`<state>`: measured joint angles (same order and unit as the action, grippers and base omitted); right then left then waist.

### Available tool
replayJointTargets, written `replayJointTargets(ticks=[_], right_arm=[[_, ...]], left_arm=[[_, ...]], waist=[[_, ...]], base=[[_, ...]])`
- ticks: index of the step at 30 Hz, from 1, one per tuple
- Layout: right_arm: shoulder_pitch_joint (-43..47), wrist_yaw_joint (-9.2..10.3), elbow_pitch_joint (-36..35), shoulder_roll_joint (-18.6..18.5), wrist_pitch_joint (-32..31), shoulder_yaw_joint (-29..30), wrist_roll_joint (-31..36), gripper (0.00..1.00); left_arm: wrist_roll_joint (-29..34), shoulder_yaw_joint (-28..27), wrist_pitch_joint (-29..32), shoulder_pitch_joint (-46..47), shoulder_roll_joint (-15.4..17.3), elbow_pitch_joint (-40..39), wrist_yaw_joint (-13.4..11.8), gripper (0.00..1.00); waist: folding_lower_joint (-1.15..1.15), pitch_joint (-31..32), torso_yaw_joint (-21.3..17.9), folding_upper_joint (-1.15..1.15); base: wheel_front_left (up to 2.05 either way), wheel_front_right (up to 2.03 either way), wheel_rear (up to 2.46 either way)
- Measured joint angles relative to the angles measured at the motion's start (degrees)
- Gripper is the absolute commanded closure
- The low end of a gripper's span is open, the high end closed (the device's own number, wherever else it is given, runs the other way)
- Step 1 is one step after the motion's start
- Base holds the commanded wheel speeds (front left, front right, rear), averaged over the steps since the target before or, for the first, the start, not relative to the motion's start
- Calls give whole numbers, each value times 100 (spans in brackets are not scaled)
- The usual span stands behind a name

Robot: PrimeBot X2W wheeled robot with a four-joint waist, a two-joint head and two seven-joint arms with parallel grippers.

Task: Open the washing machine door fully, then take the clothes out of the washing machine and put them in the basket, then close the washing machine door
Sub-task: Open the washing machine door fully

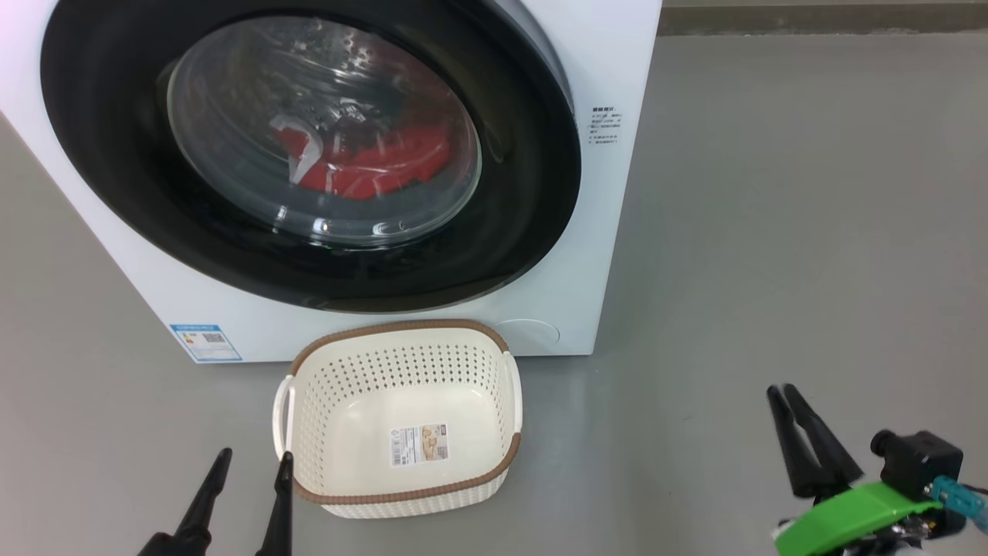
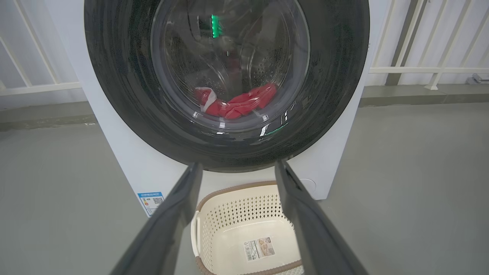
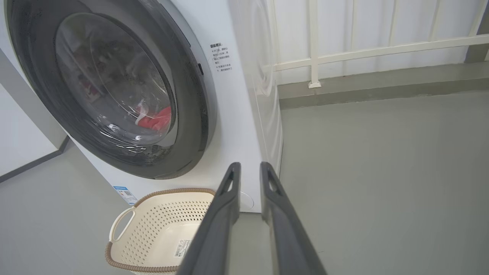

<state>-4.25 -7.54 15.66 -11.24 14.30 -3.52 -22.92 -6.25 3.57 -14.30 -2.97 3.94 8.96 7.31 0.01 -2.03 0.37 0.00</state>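
Up top in the head view, the round glossy black washing machine door [image 1: 309, 262] sits shut on the big white washing machine [image 1: 602, 77], with the bright red fabric clothes [image 1: 370, 166] low behind its glass. The small cream perforated plastic basket [image 1: 401, 328] stands just below. At lower left, the left gripper [image 1: 255, 454] has its jaws wide apart beside the basket's handle. At lower right, the right gripper [image 1: 783, 390] has its jaws narrowly apart, holding nothing. The right wrist view adds the machine's side panel and a white railing [image 3: 313, 42]. Bare grey floor [image 1: 772, 232] spreads right.

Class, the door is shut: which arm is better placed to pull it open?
Probably the right. The right gripper faces the right edge of the washing machine door, where a gap seems to show, over bare floor; the left gripper sits beside the basket.
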Motion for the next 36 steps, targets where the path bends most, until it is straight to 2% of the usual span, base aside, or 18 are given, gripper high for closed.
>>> replayJointTargets(ticks=[5,8,12,21,29,32,36], right_arm=[[-419,0,-147,183,0,-59,-798,100],[-825,0,-247,341,1,-55,-1679,100],[-1393,0,-256,245,2,-131,-2374,100],[-2872,0,94,-85,43,-332,-3427,100],[-4051,0,550,-359,44,-653,-3844,100],[-4423,0,764,-420,2,-906,-4377,100],[-4829,0,1031,-541,-471,-1096,-5274,100]], left_arm=[[0,29,1,10,-2,-43,0,0],[0,90,1,64,-5,-52,0,0],[-3,179,0,266,-5,-63,1,0],[-82,347,0,633,0,-98,1,0],[-103,493,0,888,21,-124,1,0],[-160,556,0,991,32,-129,1,0],[-203,602,0,1073,44,-131,1,0]], waist=[[0,-86,0,0],[0,-158,5,0],[0,-288,41,0],[0,-622,207,0],[0,-901,336,0],[0,-997,411,0],[0,-1114,506,0]], base=[[0,0,0],[0,0,0],[0,0,0],[0,0,0],[0,0,0],[0,0,0],[0,0,0]])
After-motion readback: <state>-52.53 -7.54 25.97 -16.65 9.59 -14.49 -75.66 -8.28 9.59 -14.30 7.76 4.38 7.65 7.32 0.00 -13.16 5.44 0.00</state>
